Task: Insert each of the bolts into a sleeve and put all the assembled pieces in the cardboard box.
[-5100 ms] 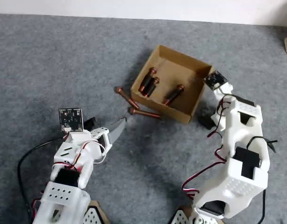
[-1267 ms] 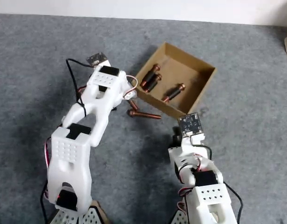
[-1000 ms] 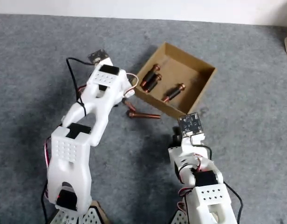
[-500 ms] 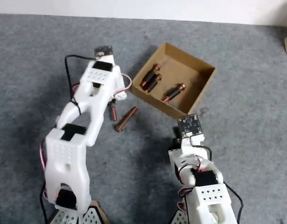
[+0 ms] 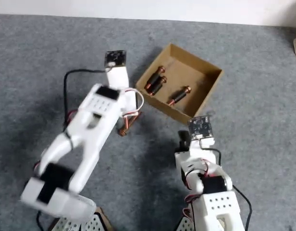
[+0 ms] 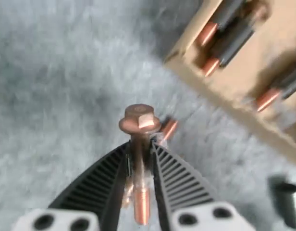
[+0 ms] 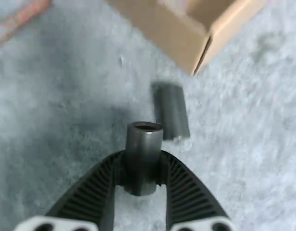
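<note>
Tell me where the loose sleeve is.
In the right wrist view, the loose sleeve lies just beyond the right hand, between it and the box corner.

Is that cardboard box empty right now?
No, three sleeved bolts lie on the floor of the cardboard box, two side by side and one apart.

Cardboard box (image 5: 165,107) holds 3 sleeved bolts (image 5: 155,82). Left gripper (image 6: 140,145) clamps 1 copper bolt (image 6: 138,120), right gripper (image 7: 142,156) 1 dark sleeve (image 7: 144,139) — another bolt (image 5: 125,126) and another sleeve (image 7: 171,118) lie loose near the box.
</note>
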{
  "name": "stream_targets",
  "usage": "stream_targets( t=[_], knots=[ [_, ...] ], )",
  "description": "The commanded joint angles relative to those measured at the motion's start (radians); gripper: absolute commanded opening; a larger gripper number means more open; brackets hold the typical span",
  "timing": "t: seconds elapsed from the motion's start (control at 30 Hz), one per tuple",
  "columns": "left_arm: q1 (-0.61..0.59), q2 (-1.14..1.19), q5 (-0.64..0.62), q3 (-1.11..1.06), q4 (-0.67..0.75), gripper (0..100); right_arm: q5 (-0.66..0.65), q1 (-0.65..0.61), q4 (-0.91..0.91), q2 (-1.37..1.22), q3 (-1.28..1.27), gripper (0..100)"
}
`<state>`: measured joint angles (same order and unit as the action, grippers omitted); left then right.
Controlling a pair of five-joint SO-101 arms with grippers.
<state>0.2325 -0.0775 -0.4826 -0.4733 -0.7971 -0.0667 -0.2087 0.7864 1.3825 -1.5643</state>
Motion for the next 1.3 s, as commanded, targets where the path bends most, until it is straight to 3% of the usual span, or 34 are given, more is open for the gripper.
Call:
stream_targets(
  t=[0.0, 0.13, 0.4, 0.5, 0.7, 0.77, 0.83, 1.27],
  knots=[
    [0.018, -0.193, 0.009, -0.202, 0.272, 0, 0.015, 0.013, 0.081, 0.209, 0.048, 0.5],
    [0.019, -0.302, 0.009, -0.386, 0.519, 0, 0.009, -0.041, 0.154, 0.486, -0.03, 0.5],
    [0.021, -0.461, 0.003, -0.67, 1.014, 0, 0.008, -0.196, 0.114, 0.455, -0.093, 0.5],
    [0.038, -0.512, 0.005, -0.759, 1.132, 0, 0.008, -0.278, 0.094, 0.458, -0.093, 0.5],
    [0.088, -0.631, 0.005, -0.829, 1.158, 0, 0.002, -0.424, -0.197, 0.453, -0.191, 0.5],
    [0.091, -0.676, 0.005, -0.846, 1.158, 0, -0.078, -0.427, -0.3, 0.443, -0.219, 0.5],
    [0.091, -0.719, 0.005, -0.855, 1.158, 0, -0.135, -0.427, -0.312, 0.449, -0.225, 0.5],
    [0.091, -0.797, 0.003, -0.877, 1.157, 0, -0.143, -0.415, -0.239, 0.444, -0.225, 0.5]
  ],
)
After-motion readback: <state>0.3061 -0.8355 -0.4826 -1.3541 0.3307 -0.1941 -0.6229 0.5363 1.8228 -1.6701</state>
